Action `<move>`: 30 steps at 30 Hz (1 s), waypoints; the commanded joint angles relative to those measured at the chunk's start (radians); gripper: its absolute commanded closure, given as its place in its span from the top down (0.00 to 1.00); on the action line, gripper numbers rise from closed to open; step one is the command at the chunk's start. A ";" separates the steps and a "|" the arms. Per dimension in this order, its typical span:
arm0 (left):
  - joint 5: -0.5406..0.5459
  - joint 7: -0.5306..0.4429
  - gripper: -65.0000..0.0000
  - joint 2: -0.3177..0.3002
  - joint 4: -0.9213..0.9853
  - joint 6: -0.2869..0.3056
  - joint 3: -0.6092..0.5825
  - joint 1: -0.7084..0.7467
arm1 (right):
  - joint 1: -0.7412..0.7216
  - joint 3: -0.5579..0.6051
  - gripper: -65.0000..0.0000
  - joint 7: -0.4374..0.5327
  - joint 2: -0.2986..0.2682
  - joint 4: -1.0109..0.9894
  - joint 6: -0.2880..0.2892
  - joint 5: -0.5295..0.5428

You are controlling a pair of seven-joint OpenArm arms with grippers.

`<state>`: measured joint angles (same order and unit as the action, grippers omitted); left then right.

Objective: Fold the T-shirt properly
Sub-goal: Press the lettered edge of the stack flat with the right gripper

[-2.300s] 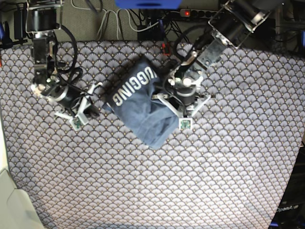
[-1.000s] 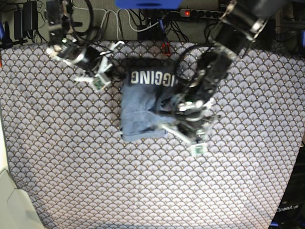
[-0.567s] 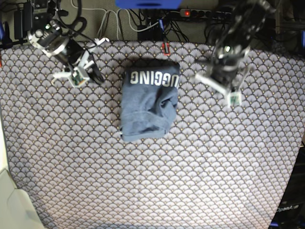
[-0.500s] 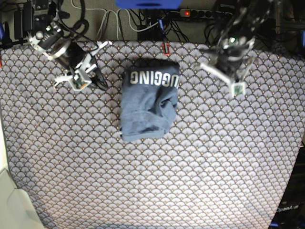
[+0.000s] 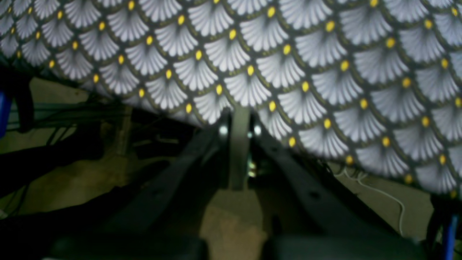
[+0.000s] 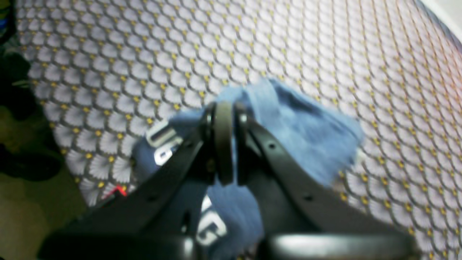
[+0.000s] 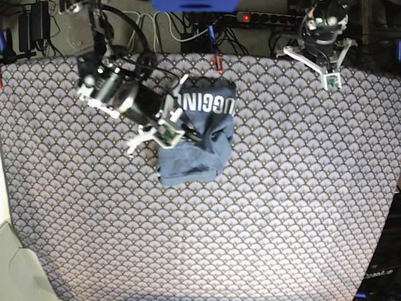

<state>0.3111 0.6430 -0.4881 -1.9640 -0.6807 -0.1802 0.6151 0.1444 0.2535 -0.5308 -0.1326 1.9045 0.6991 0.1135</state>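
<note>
The T-shirt, slate-blue and heathered, lies folded into a compact bundle at upper centre of the scallop-patterned tablecloth, its far edge showing white block letters that read upside down in the base view as "UGGING", the last letters partly covered by the right arm. The right gripper sits over the shirt's left edge w/ its jaws pressed together; in the right wrist view the gripper shows no gap btwn the fingers, w/ blue fabric bunched just behind them and white letter fragments, approx. "U", "G" and another "G", visible on either side. Whether any cloth is pinched btwn the tips cannot be told. The left gripper hangs at the table's far right corner, well apart from the shirt; the left wrist view has the gripper w/ jaws together, holding nothing, at the tablecloth's edge above the floor. A power strip w/ a red light lies behind the table. White text at lower right of the base view reads "OpenArm".
</note>
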 commanded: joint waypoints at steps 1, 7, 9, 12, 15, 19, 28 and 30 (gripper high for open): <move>-0.013 -0.013 0.01 -0.008 -0.022 -0.004 0.003 0.010 | -0.024 0.013 0.00 0.018 0.000 -0.012 -0.001 0.015; -0.013 -0.010 0.01 -0.010 -0.030 -0.006 0.005 0.042 | -0.125 0.069 0.00 0.024 0.008 -0.194 -0.001 0.016; -0.013 -0.010 0.01 -0.010 -0.031 -0.006 0.005 0.047 | -0.142 0.071 0.00 0.053 0.009 -0.241 -0.001 0.016; -0.013 -0.010 0.01 -0.010 -0.031 -0.006 0.005 0.050 | -0.164 0.073 0.00 0.107 0.011 -0.320 -0.001 0.015; -0.013 -0.010 0.01 -0.010 -0.033 -0.006 0.005 0.050 | -0.194 0.073 0.00 0.140 0.015 -0.415 -0.001 0.015; -0.013 -0.009 0.01 -0.010 -0.033 -0.006 0.005 0.059 | -0.246 0.073 0.00 0.194 0.044 -0.547 -0.001 0.015; -0.013 -0.009 0.01 -0.010 -0.033 -0.006 0.005 0.075 | -0.346 0.073 0.00 0.281 0.073 -0.764 -0.001 0.015; -0.013 -0.009 0.01 -0.010 -0.034 -0.006 0.005 0.084 | -0.363 0.068 0.00 0.286 0.073 -0.779 -0.001 0.015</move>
<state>0.3107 0.6498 -0.4877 -1.9797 -0.6807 -0.1791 0.6876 -0.1978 0.3260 -0.2565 -0.0605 1.1172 0.7033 0.1352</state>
